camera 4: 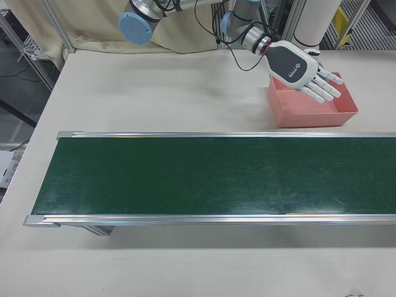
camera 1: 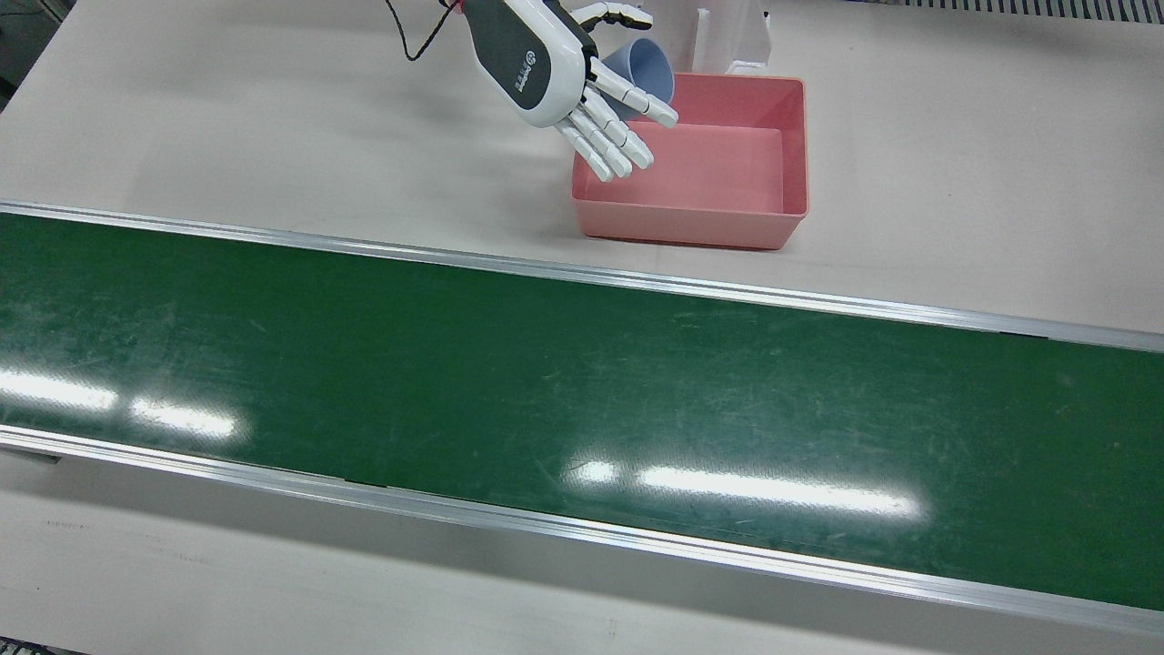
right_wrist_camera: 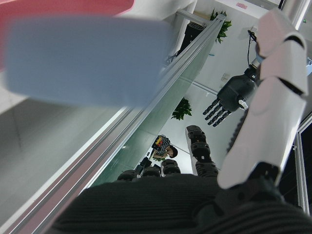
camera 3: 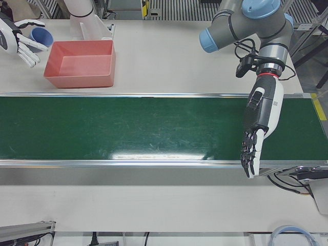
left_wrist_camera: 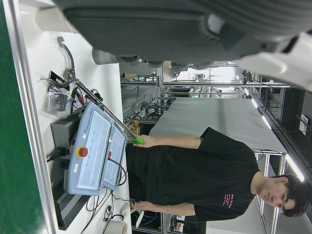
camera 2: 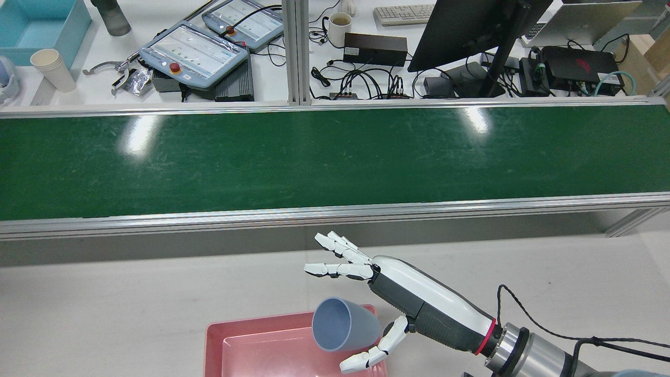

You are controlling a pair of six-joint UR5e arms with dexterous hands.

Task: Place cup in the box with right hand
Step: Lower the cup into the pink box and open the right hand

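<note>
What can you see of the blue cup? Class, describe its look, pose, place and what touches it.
The blue cup is plain, handleless, smooth and matt, probably plastic. It is tipped on its side, its open mouth facing away from the right hand, above the pink box's corner nearest that hand. The hand's fingers are spread around it; whether the thumb or palm touches it cannot be told. It looks empty.

Right hand [camera 1: 564, 68]: glossy white shell over a dark grey back panel with a small round logo and lettering, white segmented fingers [camera 1: 607, 136] with dark gaps at the knuckles. A red ring [camera 2: 490, 335] marks the wrist, then a silver metal cuff [camera 2: 528, 353], and a black cable [camera 2: 528, 317] loops off it. Left hand [camera 3: 259, 120]: same white-and-grey shell, but dark fingers [camera 3: 249, 154]. Its arm [camera 3: 246, 20] is grey with light-blue joint caps.
</note>
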